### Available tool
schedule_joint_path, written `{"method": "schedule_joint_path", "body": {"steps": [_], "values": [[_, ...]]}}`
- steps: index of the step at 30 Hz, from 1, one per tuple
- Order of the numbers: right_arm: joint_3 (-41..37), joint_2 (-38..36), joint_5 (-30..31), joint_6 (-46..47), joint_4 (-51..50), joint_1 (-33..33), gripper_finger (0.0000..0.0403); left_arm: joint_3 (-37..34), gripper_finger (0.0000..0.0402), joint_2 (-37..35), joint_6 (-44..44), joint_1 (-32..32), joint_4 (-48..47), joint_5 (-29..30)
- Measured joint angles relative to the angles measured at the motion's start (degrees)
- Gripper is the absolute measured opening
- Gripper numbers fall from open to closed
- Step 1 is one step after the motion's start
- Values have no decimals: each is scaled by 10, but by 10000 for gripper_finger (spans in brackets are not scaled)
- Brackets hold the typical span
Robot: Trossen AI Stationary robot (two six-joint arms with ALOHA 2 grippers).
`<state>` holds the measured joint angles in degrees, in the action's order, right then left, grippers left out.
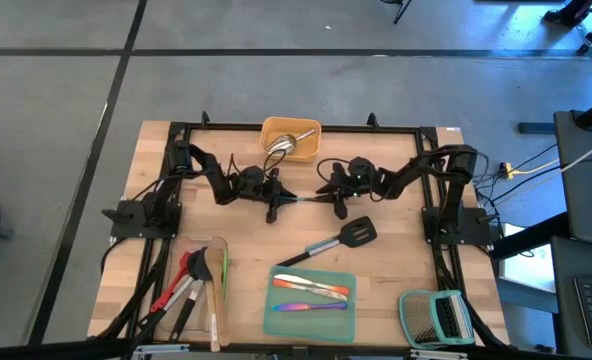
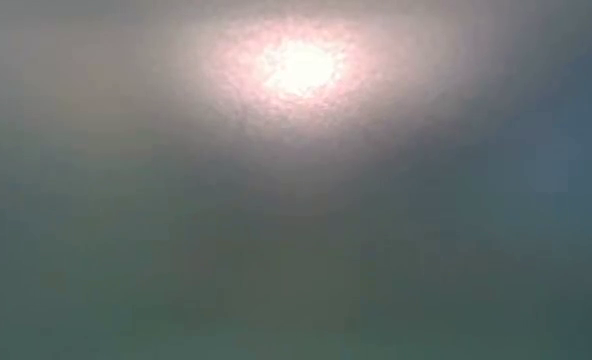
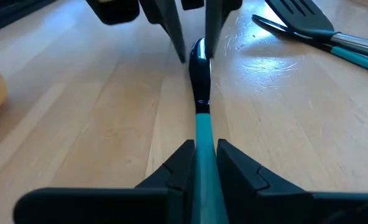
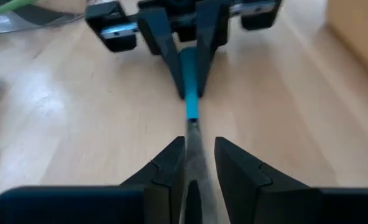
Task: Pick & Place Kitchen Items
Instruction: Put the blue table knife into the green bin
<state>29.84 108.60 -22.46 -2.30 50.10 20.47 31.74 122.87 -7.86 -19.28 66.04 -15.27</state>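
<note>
A slim utensil with a teal handle and a dark shiny shaft [image 1: 301, 197] lies level between my two grippers at the middle of the table. My left gripper [image 1: 276, 200] [image 3: 201, 165] is shut on its teal end. Facing it, my right gripper [image 1: 330, 199] [image 4: 199, 162] is still part open around its shaft end. A black slotted turner [image 1: 342, 240] lies flat on the wood nearer the front. The low view shows only a blur. My left gripper pinches the teal handle [image 3: 202, 134] between its two fingers. They come from the table's left, slanting a little downward, and lie along the utensil. Whether the utensil rests on the wood or is just clear of it, I cannot tell. My right gripper has its two fingers apart on either side of the grey shaft [image 4: 193, 140], near the tip away from the teal. The fingers come from the table's right, slanting a little downward, along the utensil and opposite my left gripper's.
A yellow tray [image 1: 314, 128] with a steel scoop stands at the far edge. At the front are a clear tray [image 1: 219, 243] with red and black tools, a teal tray [image 1: 348, 318] with cutlery, and a green-framed rack [image 1: 436, 318]. Bare wood lies between the grippers and these.
</note>
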Motion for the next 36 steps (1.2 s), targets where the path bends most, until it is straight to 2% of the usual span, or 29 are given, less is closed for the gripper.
{"method": "schedule_joint_path", "body": {"steps": [7, 15, 20, 36], "values": [[34, 0, 10, -7, -90, -10, 89, -1, 51, 1, 1, 2, 9, 4], [35, 0, 13, -14, -102, -10, 89, -1, 52, 1, 4, 3, 9, 4], [35, 0, 13, 20, -103, -10, 91, -2, 51, 1, -16, 14, 13, 19], [35, 0, 8, 30, -108, -10, 173, -6, 51, -49, -35, 35, -27, 41]]}}
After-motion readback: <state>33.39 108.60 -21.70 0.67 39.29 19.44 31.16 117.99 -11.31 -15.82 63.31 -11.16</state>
